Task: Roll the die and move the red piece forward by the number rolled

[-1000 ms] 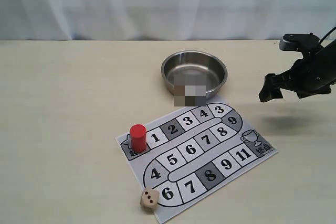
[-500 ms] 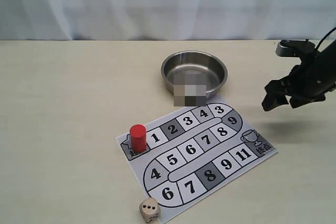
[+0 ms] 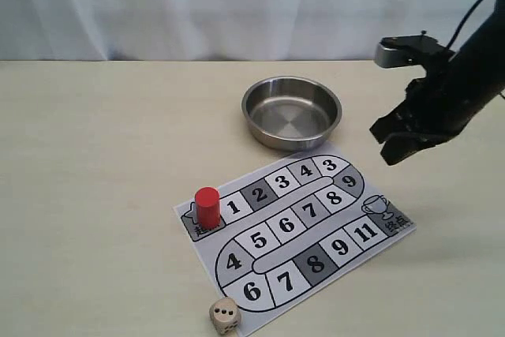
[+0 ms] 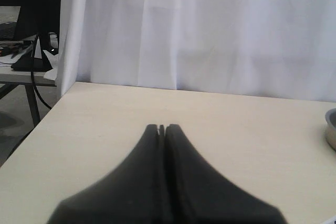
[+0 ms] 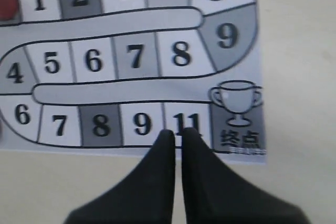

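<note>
Off the near corner of the board (image 3: 272,256), by square 6, found the die (image 3: 225,315), seemingly three pips up, and the red piece (image 3: 207,206) upright on the start square beside 1. Caught the right gripper (image 3: 387,144) aloft beside the bowl (image 3: 264,133), far from both, jaws almost together on nothing, and the left gripper (image 4: 162,128), jaws pressed together, empty. Risked a miscount from misreading the small blurry pips, or a toppled piece from descending off-centre with jaws that narrow.
</note>
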Tool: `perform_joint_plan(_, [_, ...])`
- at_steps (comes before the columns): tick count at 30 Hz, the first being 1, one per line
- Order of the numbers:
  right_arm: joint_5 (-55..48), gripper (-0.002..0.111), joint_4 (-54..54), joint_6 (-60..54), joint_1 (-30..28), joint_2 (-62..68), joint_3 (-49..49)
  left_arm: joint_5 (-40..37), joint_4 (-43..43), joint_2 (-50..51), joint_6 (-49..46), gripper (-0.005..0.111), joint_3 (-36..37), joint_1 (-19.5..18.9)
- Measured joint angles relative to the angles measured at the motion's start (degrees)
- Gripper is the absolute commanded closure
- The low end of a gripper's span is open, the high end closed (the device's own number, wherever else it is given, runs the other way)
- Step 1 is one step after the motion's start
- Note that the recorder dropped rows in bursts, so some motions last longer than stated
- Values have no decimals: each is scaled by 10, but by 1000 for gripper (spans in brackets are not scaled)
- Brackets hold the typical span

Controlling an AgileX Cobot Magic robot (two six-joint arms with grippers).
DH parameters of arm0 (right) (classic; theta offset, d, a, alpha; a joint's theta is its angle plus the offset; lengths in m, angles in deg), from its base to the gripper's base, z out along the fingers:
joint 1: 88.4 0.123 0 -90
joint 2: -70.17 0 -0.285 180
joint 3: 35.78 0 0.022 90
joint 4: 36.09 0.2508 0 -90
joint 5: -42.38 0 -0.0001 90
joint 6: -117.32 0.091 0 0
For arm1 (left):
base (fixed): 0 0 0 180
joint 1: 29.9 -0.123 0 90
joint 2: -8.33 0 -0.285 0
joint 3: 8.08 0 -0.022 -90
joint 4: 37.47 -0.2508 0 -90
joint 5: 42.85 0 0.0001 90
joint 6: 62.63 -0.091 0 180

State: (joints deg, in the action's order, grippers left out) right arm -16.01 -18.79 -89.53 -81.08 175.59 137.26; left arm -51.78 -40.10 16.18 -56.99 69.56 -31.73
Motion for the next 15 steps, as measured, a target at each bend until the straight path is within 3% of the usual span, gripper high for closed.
perform_joint_plan(8, [6,104,1,11,130,-38,-33,0,0,0,0,107,0,0])
perform_joint_plan(15, [74,104,0,22,226,-40,-99,0,0,0,0,107,0,0])
